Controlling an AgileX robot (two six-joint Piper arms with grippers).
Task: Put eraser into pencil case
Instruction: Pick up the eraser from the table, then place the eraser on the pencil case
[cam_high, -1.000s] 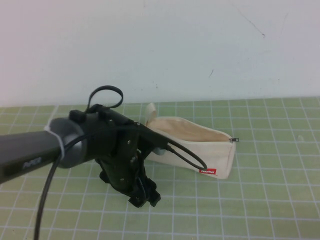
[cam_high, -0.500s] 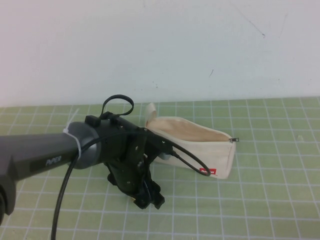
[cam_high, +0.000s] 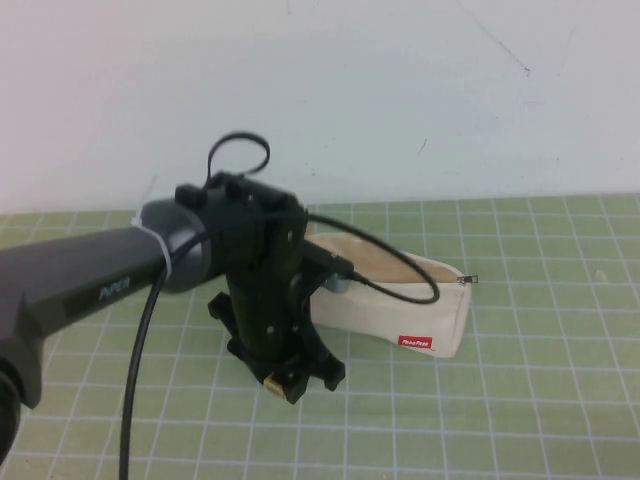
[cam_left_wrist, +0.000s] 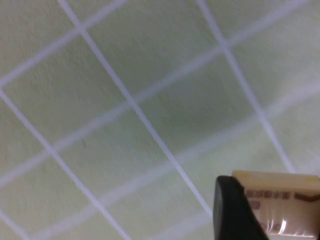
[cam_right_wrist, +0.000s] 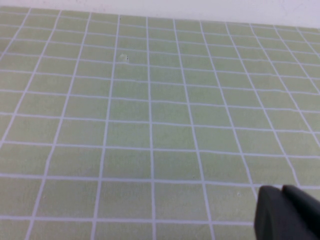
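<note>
The eraser (cam_left_wrist: 280, 202) is clamped in the left gripper (cam_high: 285, 378), seen in the left wrist view as a tan block with dark print pressed against a black finger (cam_left_wrist: 232, 210). In the high view only a small yellow glint shows between the fingertips, at about 7 o'clock from the pencil case (cam_high: 400, 300). The cream pouch lies on the green grid mat (cam_high: 540, 400) with its mouth unzipped and facing up, the red label (cam_high: 415, 342) on its near side. For a clean drop, the eraser is best carried toward 1 o'clock, above the near fabric edge, and centred over the opening before release. The right gripper (cam_right_wrist: 287, 212) is parked over bare mat; it is clenched shut.
</note>
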